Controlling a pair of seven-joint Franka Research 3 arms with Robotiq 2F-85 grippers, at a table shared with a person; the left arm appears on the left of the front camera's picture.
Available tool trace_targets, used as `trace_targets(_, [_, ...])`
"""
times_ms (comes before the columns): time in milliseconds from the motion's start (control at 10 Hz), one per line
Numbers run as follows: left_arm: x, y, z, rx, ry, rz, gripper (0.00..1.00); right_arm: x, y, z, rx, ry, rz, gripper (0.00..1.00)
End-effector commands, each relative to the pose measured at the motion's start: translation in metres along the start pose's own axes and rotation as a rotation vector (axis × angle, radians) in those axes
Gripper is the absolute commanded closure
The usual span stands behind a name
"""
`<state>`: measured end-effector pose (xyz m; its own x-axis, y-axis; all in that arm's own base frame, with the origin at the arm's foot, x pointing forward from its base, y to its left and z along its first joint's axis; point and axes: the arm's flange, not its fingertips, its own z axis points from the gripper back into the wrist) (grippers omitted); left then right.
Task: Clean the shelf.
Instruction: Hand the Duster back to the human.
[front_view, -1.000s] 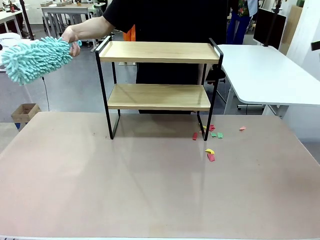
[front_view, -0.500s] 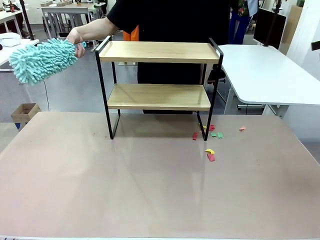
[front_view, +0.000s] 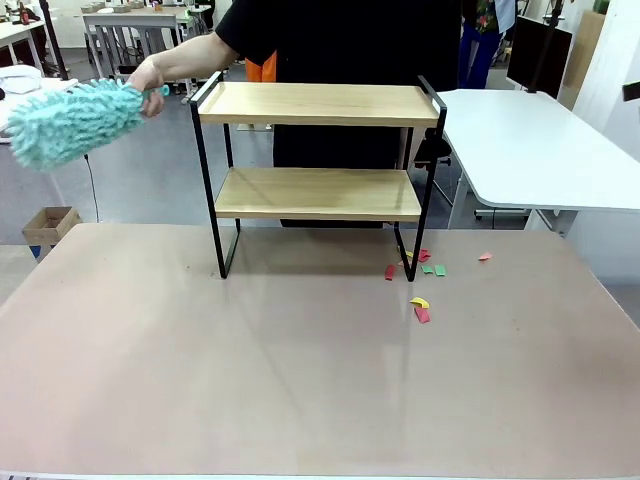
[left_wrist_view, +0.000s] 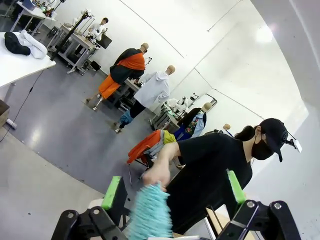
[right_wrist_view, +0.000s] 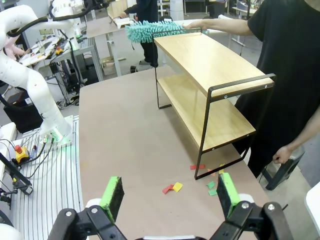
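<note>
Right, front view: the small two-tier shelf of light wooden boards in a thin black frame (front_view: 318, 165) stands toward the far edge of the pinkish-brown worktop (front_view: 200, 380), about mid-width. The person's hand (front_view: 146, 76) holds a fluffy turquoise duster (front_view: 70, 120) out past the shelf's left end, clear of the boards. Both boards look bare, so the dusting seems nearly done; small coloured paper scraps (front_view: 420, 290) lie by the right legs. The near half of the worktop offers plenty of open room.

Left wrist view: the left gripper (left_wrist_view: 172, 192) gapes wide, grasping nothing, with the duster blurred between its green pads.

Right wrist view: the right gripper (right_wrist_view: 170, 192) also stands spread and unloaded above the near edge, scraps just ahead
</note>
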<state>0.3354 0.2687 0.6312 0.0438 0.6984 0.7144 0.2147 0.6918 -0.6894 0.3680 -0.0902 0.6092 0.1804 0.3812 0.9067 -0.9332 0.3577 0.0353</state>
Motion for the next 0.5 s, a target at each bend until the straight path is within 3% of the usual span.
trace_targets(0, [-0.0015,-0.0024,0.0024,0.005,-0.005,-0.004,0.00,0.0010,-0.0006,0.0026,0.006,0.005,0.013,0.00])
trace_targets(400, [-0.0015,-0.0024,0.0024,0.005,-0.005,-0.004,0.00,0.0010,-0.0006,0.0026,0.006,0.005,0.013,0.00])
